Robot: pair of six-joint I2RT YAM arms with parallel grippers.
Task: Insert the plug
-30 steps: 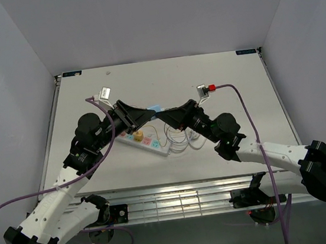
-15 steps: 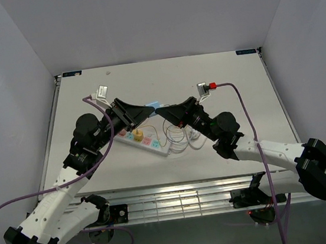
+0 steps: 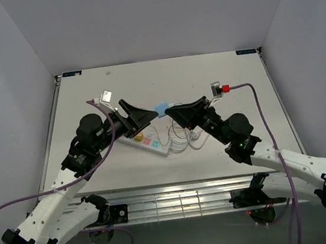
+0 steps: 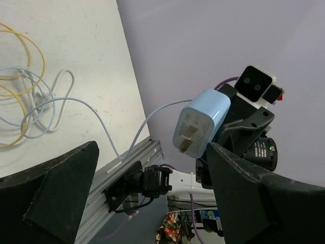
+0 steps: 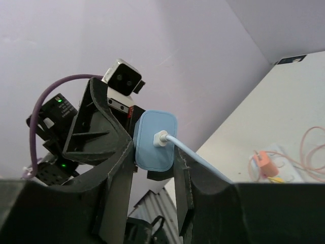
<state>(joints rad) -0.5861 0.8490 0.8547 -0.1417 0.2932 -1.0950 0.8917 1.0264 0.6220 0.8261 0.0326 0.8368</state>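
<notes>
White table [image 3: 204, 72] between pale walls [image 3: 138, 18] carries a power strip [image 3: 152, 142]; right tool [image 3: 170, 111] clenches the blue plug [image 5: 156, 140], left tool [image 4: 152, 152] released.

Right fingers [image 5: 119, 173] pinch light-blue plug [image 5: 155, 140]; cable [image 5: 203, 162] trails toward camera.

Light-blue plug [image 4: 200, 122] with a pale-blue cable [image 5: 193, 154]; white power strip [image 3: 157, 147] bearing pink and yellow patches.
</notes>
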